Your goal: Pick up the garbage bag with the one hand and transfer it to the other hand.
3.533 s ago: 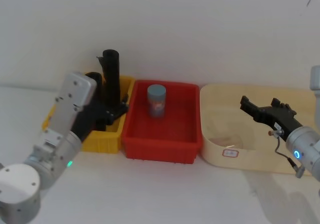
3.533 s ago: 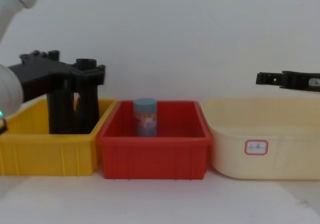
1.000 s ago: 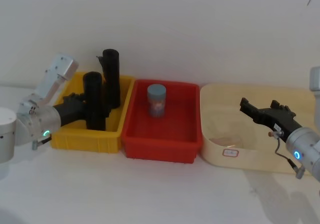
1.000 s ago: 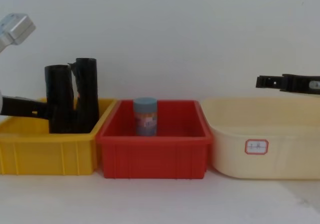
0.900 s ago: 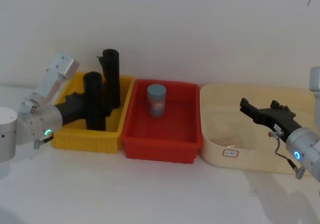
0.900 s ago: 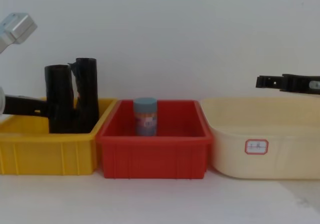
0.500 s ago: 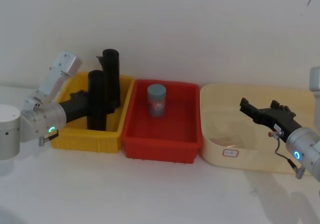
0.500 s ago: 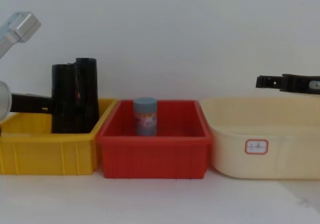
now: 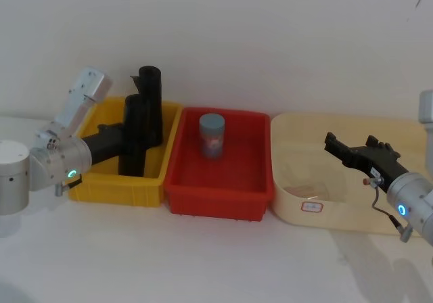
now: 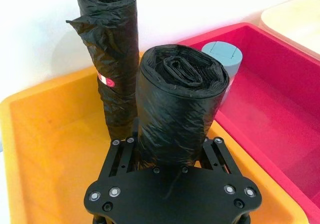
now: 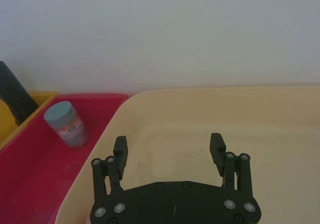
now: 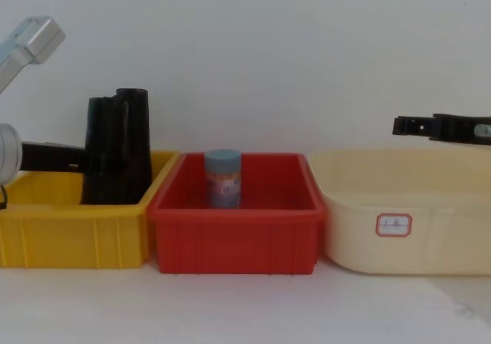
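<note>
Grasp stage of the pick-up was in hand. My left gripper [image 10: 168, 143] extended into the yellow bin [image 9: 115, 189], its fingers [image 10: 218, 154] clamped on the garbage bag [image 10: 182, 99], which was upright within that bin, just beside a slimmer black roll [image 9: 151, 93]. My right gripper [image 11: 168, 145] hovered over the cream tub [image 9: 338, 122], fingers apart. Next move, as I judged it: lift straight up, clearing the bin wall and the neighbouring roll, then carry across toward the right gripper.
</note>
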